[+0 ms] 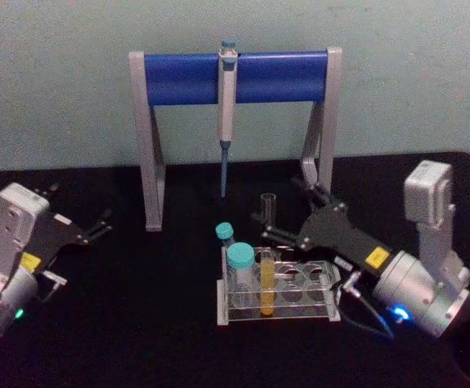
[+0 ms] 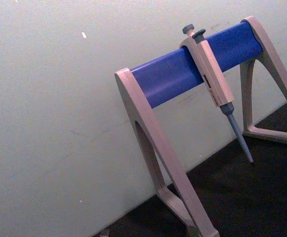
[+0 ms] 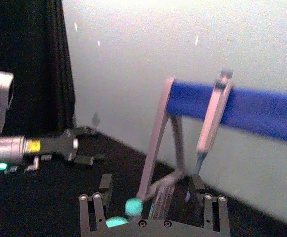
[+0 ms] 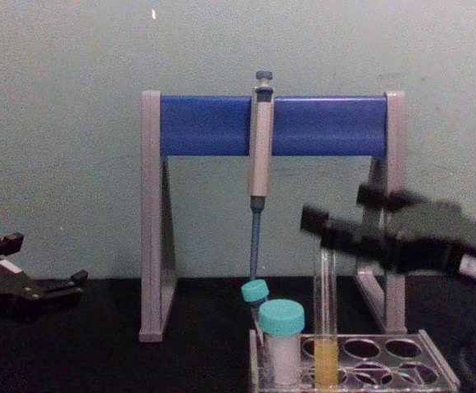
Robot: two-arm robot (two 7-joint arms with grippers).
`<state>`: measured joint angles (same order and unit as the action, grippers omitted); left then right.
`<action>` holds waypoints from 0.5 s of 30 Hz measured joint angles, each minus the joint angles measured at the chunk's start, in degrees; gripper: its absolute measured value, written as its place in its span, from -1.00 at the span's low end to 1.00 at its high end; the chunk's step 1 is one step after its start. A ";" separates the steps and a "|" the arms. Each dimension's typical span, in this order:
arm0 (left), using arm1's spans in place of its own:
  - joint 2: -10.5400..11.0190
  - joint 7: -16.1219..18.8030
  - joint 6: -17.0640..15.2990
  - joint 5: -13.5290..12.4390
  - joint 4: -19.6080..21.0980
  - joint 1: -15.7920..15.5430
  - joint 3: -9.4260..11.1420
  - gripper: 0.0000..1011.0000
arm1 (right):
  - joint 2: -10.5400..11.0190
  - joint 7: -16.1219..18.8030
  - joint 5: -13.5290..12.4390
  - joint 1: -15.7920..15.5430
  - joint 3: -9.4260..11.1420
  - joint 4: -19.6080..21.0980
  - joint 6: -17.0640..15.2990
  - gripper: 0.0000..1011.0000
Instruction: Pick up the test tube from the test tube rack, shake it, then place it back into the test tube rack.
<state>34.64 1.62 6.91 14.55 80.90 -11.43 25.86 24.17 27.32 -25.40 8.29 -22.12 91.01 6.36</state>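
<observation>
Black tabletop [image 1: 137,307], pale wall [image 1: 57,81] behind. Left to right: my left gripper [image 1: 97,228], jaws parted, empty, parked; pipette stand [image 1: 235,77] with pipette [image 1: 227,113]; two teal-capped vials [image 1: 239,259]; tube [image 1: 267,267] upright in rack [image 1: 277,311]; my right gripper [image 1: 279,220], jaws spread around the tube top, contact unclear.

The clear test tube [image 1: 267,267], yellow liquid at bottom, stands upright in the low clear-grey test tube rack [image 1: 299,314].
</observation>
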 joint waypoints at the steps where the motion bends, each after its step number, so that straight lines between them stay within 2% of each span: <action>1: 0.00 0.00 0.00 0.00 0.00 0.00 0.00 0.98 | 0.18 -0.33 0.30 -0.14 0.54 1.04 0.74 0.98; 5: 0.00 0.00 0.00 0.00 -0.01 0.00 0.00 0.98 | 0.46 -1.65 1.43 -0.66 1.98 3.05 2.31 0.98; 7: 0.00 0.00 0.00 0.00 0.00 0.00 0.00 0.98 | 0.45 -3.39 2.65 -1.31 3.17 4.25 3.25 0.98; 11: 0.00 0.00 0.00 0.00 0.00 0.00 0.00 0.98 | -0.15 -8.11 5.86 -2.81 5.69 5.75 4.19 0.98; 13: 0.00 0.00 0.00 0.00 0.00 0.00 0.00 0.98 | -0.99 -12.65 8.90 -4.00 7.53 6.10 4.29 0.98; 15: 0.00 0.00 0.00 0.00 0.00 0.00 -0.01 0.98 | -1.46 -14.42 10.01 -4.46 8.30 6.07 4.03 0.98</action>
<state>34.65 1.62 6.91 14.55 80.90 -11.43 25.86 22.71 12.90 -15.39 3.83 -13.82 97.08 10.39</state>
